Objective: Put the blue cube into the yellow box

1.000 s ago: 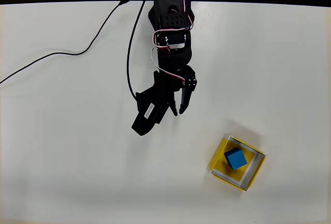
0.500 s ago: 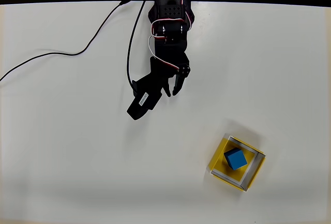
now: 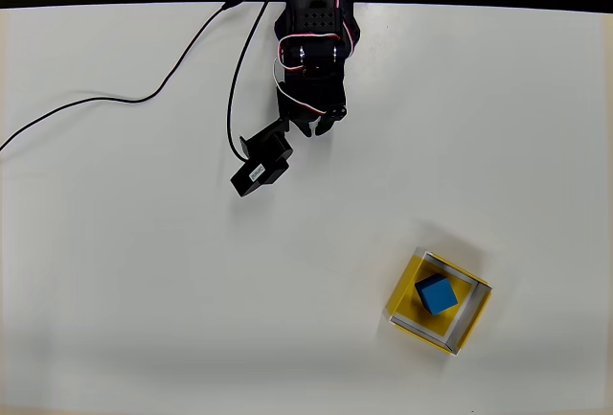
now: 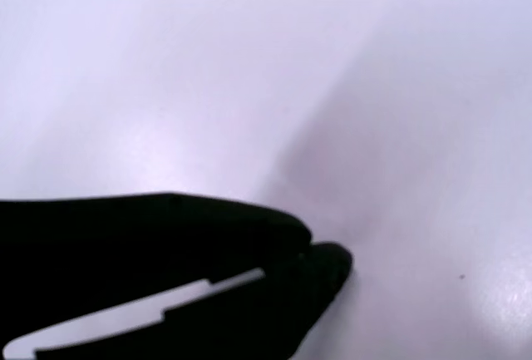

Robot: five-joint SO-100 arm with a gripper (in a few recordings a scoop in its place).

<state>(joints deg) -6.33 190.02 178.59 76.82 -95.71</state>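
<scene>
Gripper (image 3: 321,127) and black arm (image 3: 311,41) sit higher in the overhead view than a second ago, drawn back toward the top edge of the white desk (image 3: 115,290) and farther from the yellow box (image 3: 406,286); the fingers, already shut a second ago, look drawn close together under the wrist, though the arm hides part of them. A black module (image 3: 261,168) juts out at lower left with a small white label whose writing is too small to read, and a black cable (image 3: 86,103) trails off to the left. At lower right, unmoved, the blue cube (image 3: 436,294) rests inside the box, a plain matte bright-blue block on the yellow floor, ringed by thin pale walls. Seen from the wrist view, the gripper (image 4: 307,260) shows as dark, blurred fingers pressed together at the tips above the pale desk (image 4: 249,61).
</scene>
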